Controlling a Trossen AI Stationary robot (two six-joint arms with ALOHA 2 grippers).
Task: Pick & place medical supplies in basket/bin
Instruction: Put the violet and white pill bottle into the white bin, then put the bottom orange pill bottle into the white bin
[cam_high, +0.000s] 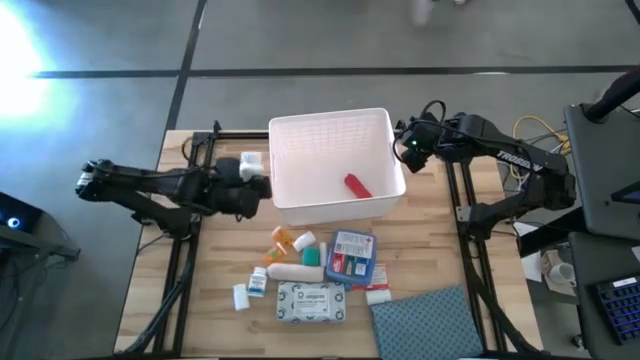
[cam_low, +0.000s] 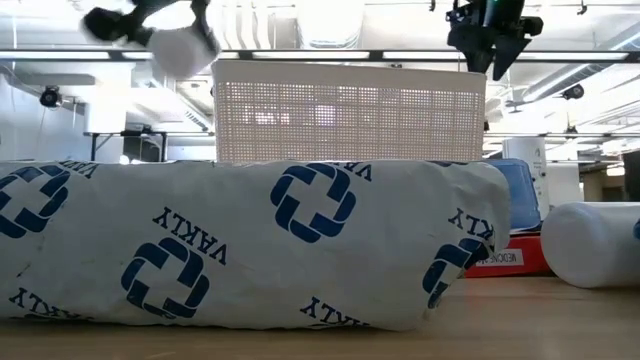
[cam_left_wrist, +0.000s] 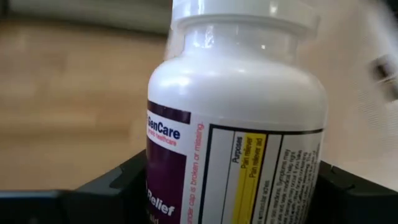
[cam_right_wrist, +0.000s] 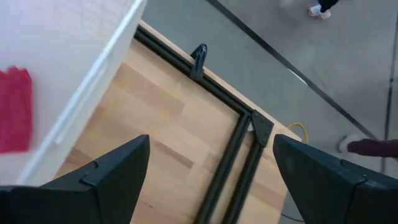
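Observation:
My left gripper (cam_high: 250, 172) is shut on a white pill bottle (cam_left_wrist: 236, 124) just off the left wall of the white lattice basket (cam_high: 300, 205). A red tube (cam_high: 358, 185) lies inside the basket. My right gripper (cam_high: 403, 147) is open above the table by the basket's far right corner, holding nothing. The other supplies lie on the table near the basket: an orange vial (cam_high: 281, 236), a white roll (cam_high: 294, 271), a blue-red-white box (cam_high: 352, 257), a pale packet (cam_high: 311, 302) and small white bottles (cam_high: 258, 281). My left gripper holds the white pill bottle by its lower body (cam_left_wrist: 186, 186), pinched between the two fingers (cam_left_wrist: 112, 186), one on each side. The fingers come slanting down from the table's left. The bottle is lifted clear of the table, cap end (cam_high: 250, 159) toward the far edge.
A blue-grey textured cloth (cam_high: 432, 322) lies at the near right of the table. Black frame rails (cam_right_wrist: 233, 146) run along the table's sides. Bare wood shows left of the supplies and right of the basket.

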